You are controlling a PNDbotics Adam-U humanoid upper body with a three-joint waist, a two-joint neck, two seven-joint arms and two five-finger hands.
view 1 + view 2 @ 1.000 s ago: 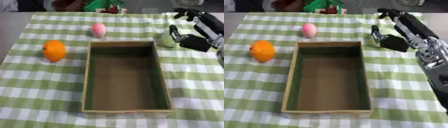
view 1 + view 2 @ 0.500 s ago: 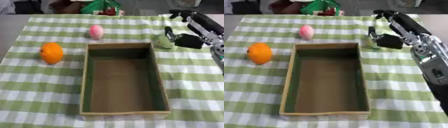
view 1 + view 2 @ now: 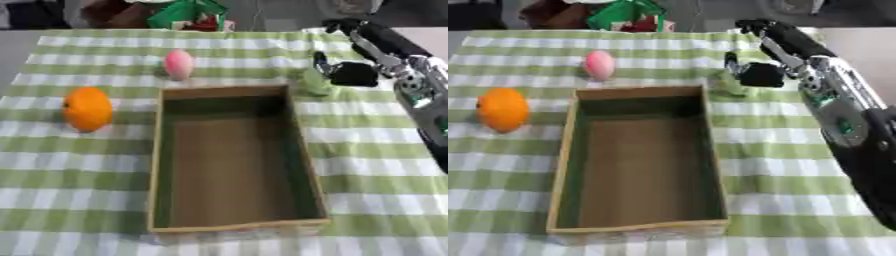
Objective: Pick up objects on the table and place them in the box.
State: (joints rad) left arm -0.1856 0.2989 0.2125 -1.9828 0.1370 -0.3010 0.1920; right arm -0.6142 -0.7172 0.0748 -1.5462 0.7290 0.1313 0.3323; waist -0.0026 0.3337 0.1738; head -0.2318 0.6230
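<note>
An open wooden box (image 3: 232, 227) lies in the middle of the green checked cloth. An orange fruit (image 3: 87, 108) sits to the box's left. A pink, egg-shaped object (image 3: 178, 64) stands beyond the box's far left corner. A pale green object (image 3: 315, 84) rests on the cloth just outside the box's far right corner. My right hand (image 3: 759, 75) comes in from the upper right. Its fingers (image 3: 321, 63) are open near the green object, which still sits on the cloth. My left hand is nowhere in view.
A green and red bag (image 3: 188, 15) lies past the far edge of the cloth. My right forearm (image 3: 842, 120) runs along the right side of the table. Bare cloth lies in front of the box and to its left.
The whole picture has shifted left, so the camera has moved. The hand has moved lower and closer to the green object beside the box corner. Nothing else has shifted on the cloth.
</note>
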